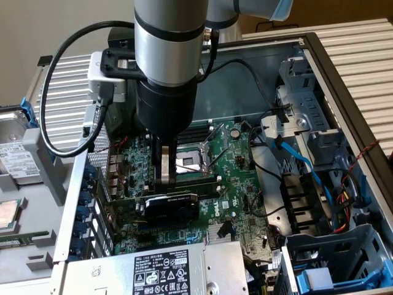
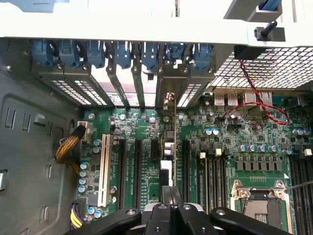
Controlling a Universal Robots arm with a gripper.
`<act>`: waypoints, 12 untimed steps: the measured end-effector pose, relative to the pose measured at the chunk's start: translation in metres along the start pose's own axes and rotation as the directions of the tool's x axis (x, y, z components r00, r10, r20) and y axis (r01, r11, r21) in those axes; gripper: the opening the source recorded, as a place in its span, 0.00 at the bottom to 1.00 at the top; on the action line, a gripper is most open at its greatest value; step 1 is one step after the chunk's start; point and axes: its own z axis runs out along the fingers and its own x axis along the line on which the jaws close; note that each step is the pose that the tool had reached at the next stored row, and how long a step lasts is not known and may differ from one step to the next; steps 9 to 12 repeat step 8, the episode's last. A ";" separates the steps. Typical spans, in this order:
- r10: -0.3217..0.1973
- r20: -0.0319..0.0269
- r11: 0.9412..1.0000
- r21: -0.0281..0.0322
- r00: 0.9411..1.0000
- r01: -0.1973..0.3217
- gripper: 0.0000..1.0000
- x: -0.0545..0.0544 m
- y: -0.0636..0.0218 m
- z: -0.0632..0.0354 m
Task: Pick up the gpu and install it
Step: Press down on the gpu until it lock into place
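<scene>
The gpu (image 1: 171,208), a short card with a black shroud over a green board, stands on edge on the large green motherboard (image 1: 242,184) at lower centre of the exterior view, in among the expansion slots. In the wrist view the card (image 2: 174,127) appears edge-on as a thin vertical strip at centre frame, its silver end bracket reaching up to the row of rear slot openings.

The gripper (image 1: 166,175) comes straight down from the upper centre of the exterior view, its fingers (image 1: 164,166) pressed together on the top edge of the gpu. In the wrist view the gripper (image 2: 169,192) meets the card's near end at bottom centre.

Room is tight. Empty black slots run parallel on either side of the card in the wrist view, with 1 white slot (image 2: 104,169) further out at lower left. Blue slot latches (image 2: 122,54) line the case's rear wall across the upper part of that frame. In the exterior view the processor socket (image 1: 191,161) sits just beyond the gripper at centre frame. A silver power supply box (image 1: 153,270) with a white label fills the lower edge, close below the card. Black cables (image 1: 67,80) loop off the arm at upper left, and a blue cable (image 1: 301,161) crosses toward the drive cage (image 1: 310,117) at right. The case wall (image 1: 350,110) slants down the right side of the frame.
</scene>
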 end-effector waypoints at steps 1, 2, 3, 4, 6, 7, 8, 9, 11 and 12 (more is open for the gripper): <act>0.000 0.000 1.000 0.000 1.000 0.000 0.11 0.000 0.0000 0.0000; 0.000 0.000 1.000 0.000 1.000 0.000 0.11 0.000 0.0000 0.0000; 0.000 0.000 1.000 0.000 1.000 0.000 0.11 0.000 0.0000 0.0000; 0.000 0.000 1.000 0.000 1.000 0.000 0.11 0.000 0.0000 0.0000; 0.000 0.000 1.000 0.000 1.000 0.000 0.11 0.000 0.0000 0.0000; 0.000 0.000 1.000 0.000 1.000 0.000 0.11 0.000 0.0000 0.0000; 0.000 0.000 1.000 0.000 1.000 0.000 0.11 0.000 0.0000 0.0000; 0.000 0.000 1.000 0.000 1.000 0.000 0.11 0.000 0.0000 0.0000; 0.000 0.000 1.000 0.000 1.000 0.000 0.11 0.000 0.0000 0.0000; 0.000 0.000 1.000 0.000 1.000 0.000 0.11 0.000 0.0000 0.0000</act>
